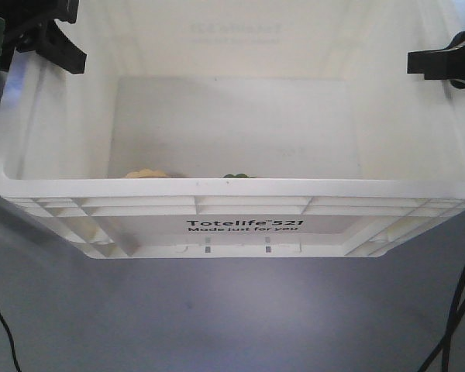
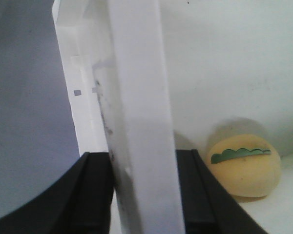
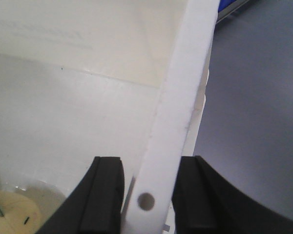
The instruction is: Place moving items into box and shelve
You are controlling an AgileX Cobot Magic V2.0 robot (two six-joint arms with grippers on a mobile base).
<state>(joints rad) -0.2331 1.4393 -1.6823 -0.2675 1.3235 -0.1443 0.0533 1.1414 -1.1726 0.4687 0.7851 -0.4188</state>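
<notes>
The white box (image 1: 240,208), printed "Totelife 521", fills the front view. My left gripper (image 1: 56,40) is shut on its left side wall (image 2: 136,73), one black finger (image 2: 90,195) outside and the other inside. On the opposite side, my right gripper (image 1: 443,66) is shut on the right rim (image 3: 185,87), which runs between its fingers (image 3: 105,195). Moving items lie inside: a cream-yellow rounded one with a green scalloped strip (image 2: 244,170), and a cream one (image 3: 10,214) in a bottom corner. In the front view only their tops (image 1: 147,173) peek over the near rim.
Grey floor (image 1: 217,318) lies under and around the box. Black cables hang at the lower right (image 1: 459,310) and lower left (image 1: 1,329). A blue bin edge (image 3: 234,6) shows beyond the box's right side.
</notes>
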